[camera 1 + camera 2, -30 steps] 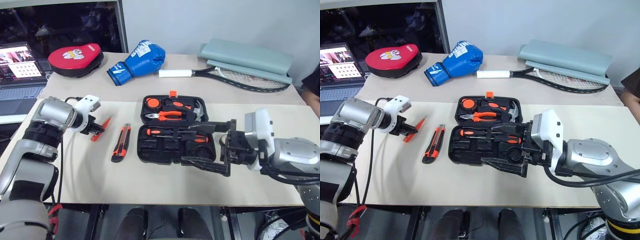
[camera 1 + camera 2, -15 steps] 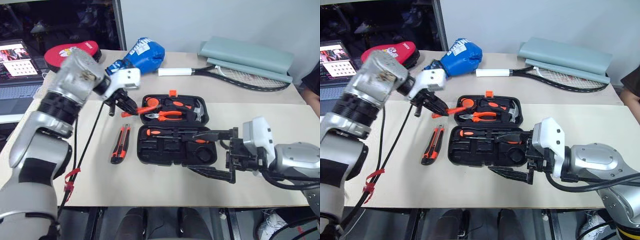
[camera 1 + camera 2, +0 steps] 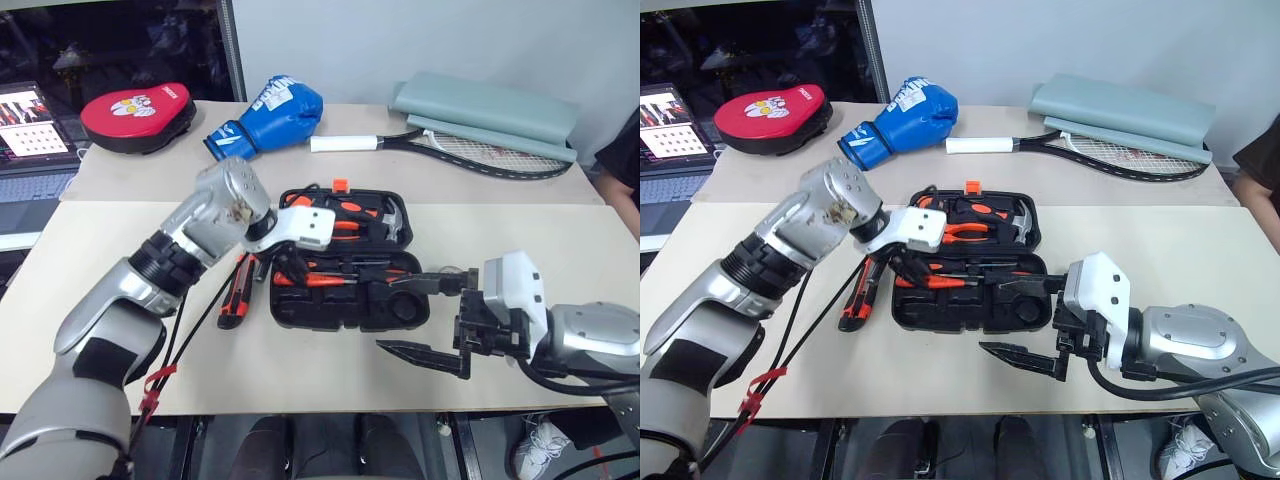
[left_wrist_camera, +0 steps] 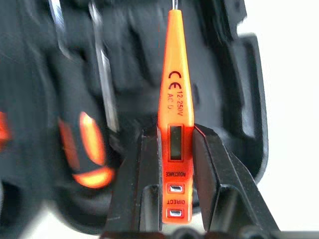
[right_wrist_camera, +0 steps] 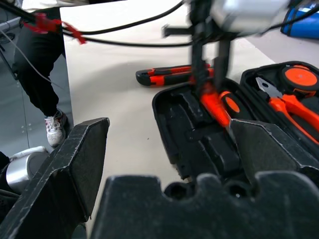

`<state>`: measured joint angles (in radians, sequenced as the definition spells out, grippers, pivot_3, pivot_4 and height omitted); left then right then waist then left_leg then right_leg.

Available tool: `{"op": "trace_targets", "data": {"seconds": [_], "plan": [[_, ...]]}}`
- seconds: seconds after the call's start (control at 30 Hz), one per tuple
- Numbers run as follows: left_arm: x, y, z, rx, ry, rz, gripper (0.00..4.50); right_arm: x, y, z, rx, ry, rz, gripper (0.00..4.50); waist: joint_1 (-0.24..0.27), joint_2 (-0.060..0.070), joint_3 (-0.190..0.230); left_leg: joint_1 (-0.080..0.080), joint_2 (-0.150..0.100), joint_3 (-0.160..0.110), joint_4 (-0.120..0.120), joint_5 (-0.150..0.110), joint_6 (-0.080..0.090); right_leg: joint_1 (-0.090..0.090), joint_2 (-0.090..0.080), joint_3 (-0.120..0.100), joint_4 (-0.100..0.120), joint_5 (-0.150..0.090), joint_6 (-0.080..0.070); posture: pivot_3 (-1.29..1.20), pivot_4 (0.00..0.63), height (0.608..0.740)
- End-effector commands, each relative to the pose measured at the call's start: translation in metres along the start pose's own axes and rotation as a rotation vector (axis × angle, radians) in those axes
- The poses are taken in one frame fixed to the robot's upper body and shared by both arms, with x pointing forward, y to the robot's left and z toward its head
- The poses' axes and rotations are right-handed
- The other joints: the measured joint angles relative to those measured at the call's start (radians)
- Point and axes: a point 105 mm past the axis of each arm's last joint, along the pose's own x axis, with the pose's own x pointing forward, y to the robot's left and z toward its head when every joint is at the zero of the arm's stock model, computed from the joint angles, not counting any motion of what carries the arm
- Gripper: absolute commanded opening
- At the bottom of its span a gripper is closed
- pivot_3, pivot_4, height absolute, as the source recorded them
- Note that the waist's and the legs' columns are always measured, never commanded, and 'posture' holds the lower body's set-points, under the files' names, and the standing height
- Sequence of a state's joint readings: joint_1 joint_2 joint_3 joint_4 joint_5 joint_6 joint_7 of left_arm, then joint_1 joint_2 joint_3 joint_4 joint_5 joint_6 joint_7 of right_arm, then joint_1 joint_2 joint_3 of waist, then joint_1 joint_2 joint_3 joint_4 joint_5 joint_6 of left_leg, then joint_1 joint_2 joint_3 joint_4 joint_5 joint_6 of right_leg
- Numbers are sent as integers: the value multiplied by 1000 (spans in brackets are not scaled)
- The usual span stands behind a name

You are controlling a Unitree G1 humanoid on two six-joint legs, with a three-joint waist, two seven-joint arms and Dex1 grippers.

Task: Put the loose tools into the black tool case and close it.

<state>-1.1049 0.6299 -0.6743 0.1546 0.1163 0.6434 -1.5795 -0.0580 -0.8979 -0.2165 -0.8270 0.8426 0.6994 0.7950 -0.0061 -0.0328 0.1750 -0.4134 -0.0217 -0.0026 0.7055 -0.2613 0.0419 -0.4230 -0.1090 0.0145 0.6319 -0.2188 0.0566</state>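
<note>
The left hand (image 3: pixel 283 262) covers part of the black tool case (image 3: pixel 345 310); the case's slots blur in the left wrist view, and the laptop (image 3: pixel 25 125) is cut off.

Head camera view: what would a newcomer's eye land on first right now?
The left end effector, clamped on the red tester screwdriver over the near-left part of the open black tool case. Next, the right end effector held wide open by the case's near right corner, and the utility knife lying loose left of the case.
</note>
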Motion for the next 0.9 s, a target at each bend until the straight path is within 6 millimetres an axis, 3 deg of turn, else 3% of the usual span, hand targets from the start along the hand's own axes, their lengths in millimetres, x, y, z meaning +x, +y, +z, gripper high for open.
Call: {"op": "trace_targets", "data": {"seconds": [0.03,0.9], "plan": [[-5,3,11,39,-10,66,424,-3,2,11,-51,-36,-13,4500,5,0,0,0,0,0,0,0,0,0,0,0,0,0,0,0,150,737],[21,5,4,-58,36,50,424,-1,-2,12,-41,-59,-60,4500,12,0,0,2,0,0,0,0,0,1,0,0,0,0,0,0,150,737]]}}
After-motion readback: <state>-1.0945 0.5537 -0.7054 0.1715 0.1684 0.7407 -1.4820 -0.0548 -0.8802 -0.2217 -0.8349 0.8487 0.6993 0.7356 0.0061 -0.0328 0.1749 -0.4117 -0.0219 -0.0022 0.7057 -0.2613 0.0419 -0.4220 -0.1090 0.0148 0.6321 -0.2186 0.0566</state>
